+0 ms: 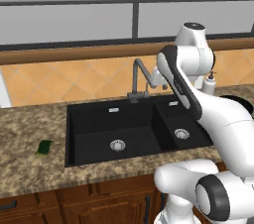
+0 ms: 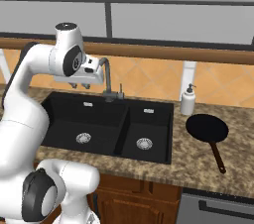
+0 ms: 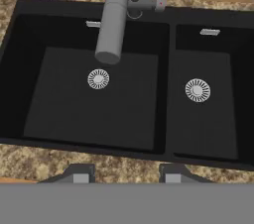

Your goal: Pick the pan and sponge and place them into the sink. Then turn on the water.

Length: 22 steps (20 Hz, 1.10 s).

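The black pan (image 2: 207, 128) lies on the counter right of the sink, its brown handle (image 2: 217, 156) pointing toward the front edge. Left of the sink, the green sponge (image 1: 44, 147) rests flat on the counter. Both basins of the black sink (image 2: 63, 100) (image 3: 167, 89) hold nothing. My gripper (image 2: 79, 85) (image 3: 126, 173) hovers high over the large basin, just left of the grey faucet (image 2: 106, 76), and points down. Its fingers (image 3: 79, 172) stand apart with nothing between them. No water is in view at the faucet spout (image 3: 108, 55).
A white soap dispenser (image 2: 188, 100) stands on the counter behind the pan. The faucet neck (image 1: 139, 72) arches over the large basin close to my hand. An orange tiled wall and a wooden ledge run behind the counter.
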### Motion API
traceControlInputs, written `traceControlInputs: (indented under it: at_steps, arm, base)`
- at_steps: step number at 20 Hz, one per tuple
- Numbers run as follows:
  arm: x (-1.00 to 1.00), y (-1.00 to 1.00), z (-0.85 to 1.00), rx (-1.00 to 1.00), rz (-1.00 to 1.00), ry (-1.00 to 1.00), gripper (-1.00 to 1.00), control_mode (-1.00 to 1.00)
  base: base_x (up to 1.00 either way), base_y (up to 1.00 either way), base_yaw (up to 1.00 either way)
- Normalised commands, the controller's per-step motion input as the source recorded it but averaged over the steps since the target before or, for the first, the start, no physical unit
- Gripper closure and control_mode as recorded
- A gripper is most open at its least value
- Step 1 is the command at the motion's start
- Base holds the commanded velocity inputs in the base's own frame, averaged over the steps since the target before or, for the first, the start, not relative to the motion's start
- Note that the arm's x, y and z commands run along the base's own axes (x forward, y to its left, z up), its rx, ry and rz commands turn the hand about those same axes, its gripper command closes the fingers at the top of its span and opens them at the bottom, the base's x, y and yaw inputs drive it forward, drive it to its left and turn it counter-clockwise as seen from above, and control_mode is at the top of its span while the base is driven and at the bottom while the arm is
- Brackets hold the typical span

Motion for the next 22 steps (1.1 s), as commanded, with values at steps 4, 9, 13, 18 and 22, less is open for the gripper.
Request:
traceControlInputs:
  at_steps: [4, 9, 13, 18, 22]
  arm:
    - [-0.18, -0.18, 0.0, 0.0, -0.04, 0.0, -1.0, -1.0]
    - [-0.08, -0.93, -0.12, -0.03, -0.11, 0.01, -1.0, -1.0]
    - [0.0, -1.0, -0.24, -0.06, -0.16, 0.05, -1.0, -1.0]
    - [0.01, -1.0, -0.32, -0.11, -0.23, 0.15, -1.0, -1.0]
    - [0.04, -1.0, -0.41, -0.1, -0.21, 0.13, -1.0, -1.0]
  base:
    - [0.0, 0.0, 0.0]
    - [0.0, 0.0, 0.0]
    - [0.0, 0.0, 0.0]
    - [0.0, 0.0, 0.0]
    - [0.0, 0.0, 0.0]
